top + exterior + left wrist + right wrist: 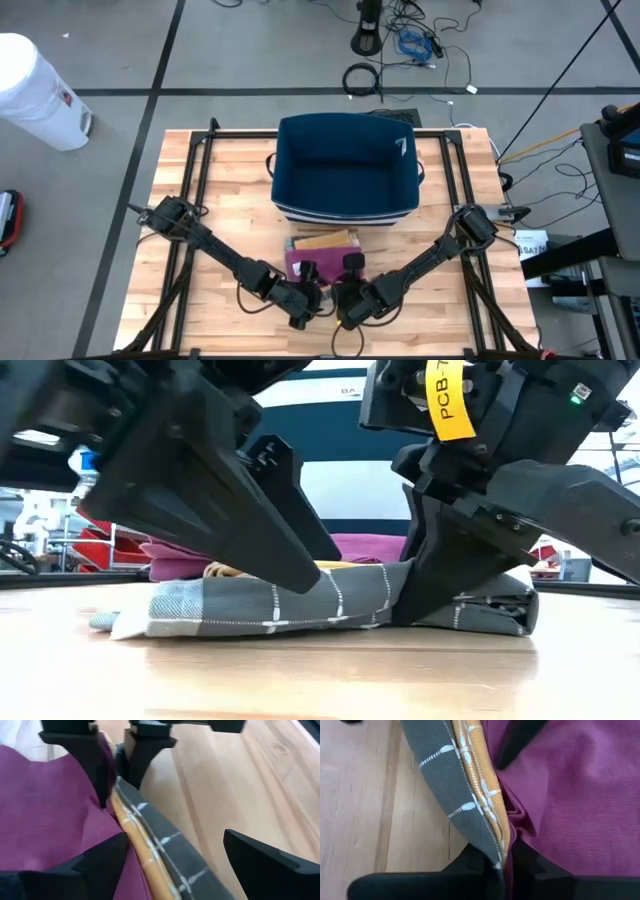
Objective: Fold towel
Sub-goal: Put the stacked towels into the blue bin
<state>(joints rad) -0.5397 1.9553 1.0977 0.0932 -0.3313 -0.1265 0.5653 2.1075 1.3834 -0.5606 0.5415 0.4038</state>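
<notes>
Towel stack gripped at its front edge.
The grey towel is pinched by the right tool; the left tool is held spread beside it.

A stack of towels lies on the table just in front of the bin. The left gripper and right gripper sit side by side at the stack's front edge.

Grey white-lined towel, orange patterned towel, plain magenta towel.
</notes>
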